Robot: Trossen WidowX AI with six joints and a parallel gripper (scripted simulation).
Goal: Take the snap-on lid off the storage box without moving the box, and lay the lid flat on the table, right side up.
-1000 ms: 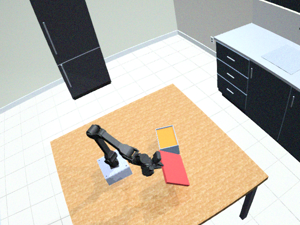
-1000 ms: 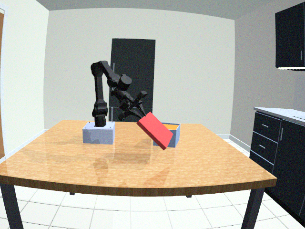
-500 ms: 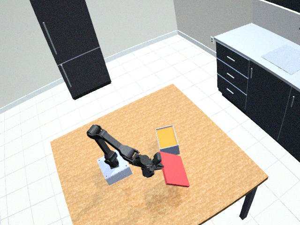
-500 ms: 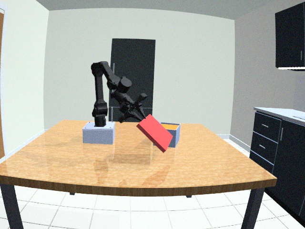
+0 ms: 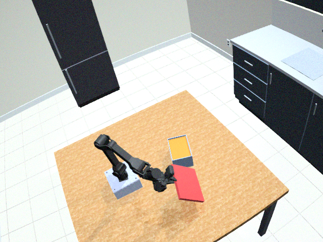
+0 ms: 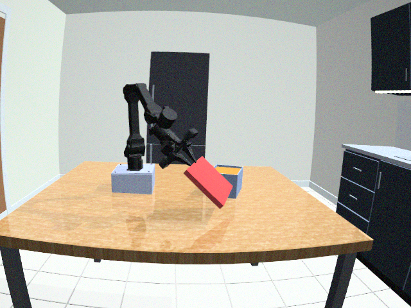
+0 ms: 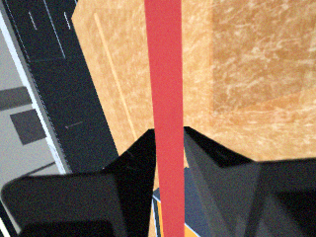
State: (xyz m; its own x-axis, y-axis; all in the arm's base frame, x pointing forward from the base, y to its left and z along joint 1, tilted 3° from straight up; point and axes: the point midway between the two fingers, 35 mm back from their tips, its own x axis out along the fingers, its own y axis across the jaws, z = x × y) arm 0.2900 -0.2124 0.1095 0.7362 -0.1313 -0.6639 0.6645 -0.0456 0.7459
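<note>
Table: the wooden top (image 5: pixel 229 169) (image 6: pixel 282 215) (image 7: pixel 247 138) reaches in front of the storage box in the exterior view and offers, I judge, landing room on that side.
Red lid: off the storage box, in the air on its exterior-camera side and somewhat toward the arm base. It is steeply tilted, its broad outer face up and away from the base; the lid (image 5: pixel 188 183) (image 6: pixel 210 182) (image 7: pixel 167 64) slopes down from the pinched edge.
Lid's long axis: roughly along the storage box's own length, running from near its end toward the exterior camera; the slope goes across the width.
Gripper: the black fingers (image 5: pixel 175 179) (image 6: pixel 194 163) are closed down to the lid's thickness and clamp it near the middle of the long edge facing the base. The lid extends outward and down from them.
Storage box: open, orange inside, upright; its grey-blue wall (image 5: pixel 182 161) (image 6: pixel 236 185) (image 7: pixel 195 197) lies beyond the lid in the exterior view.
Arm base: the pale block (image 5: pixel 130 190) (image 6: pixel 132 183) stands well apart from the storage box, on the gripper's side.
Next move: likely lower the far long edge, then level the width without swinging the lid into the storage box.
</note>
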